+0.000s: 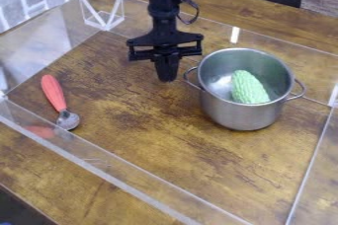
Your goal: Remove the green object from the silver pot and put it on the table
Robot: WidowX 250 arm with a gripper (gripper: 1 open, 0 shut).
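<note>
While the red-handled metal spoon (55,102) lies at far L on the worn dark-brown wooden tabletop (148,148), handle end pointing away, bowl end nearer the camera, we've got a clear acrylic wall (42,0) running along the L side w/ a white triangular shape (103,11) by the back. Moving R, it's the black robot gripper (164,69), up near the back-centre, pointing down, jaws together, nothing seen between 'em, just L of the pot and apart from the green item. Then, R of centre, the shiny silver pot (238,115) stands upright on the wood, a thin side handle (298,92) out on its R. And inside, there's the light-green bumpy oblong object (248,88), in the R part of the pot, leaning by the inner wall, fully apart from the jaws.
</note>
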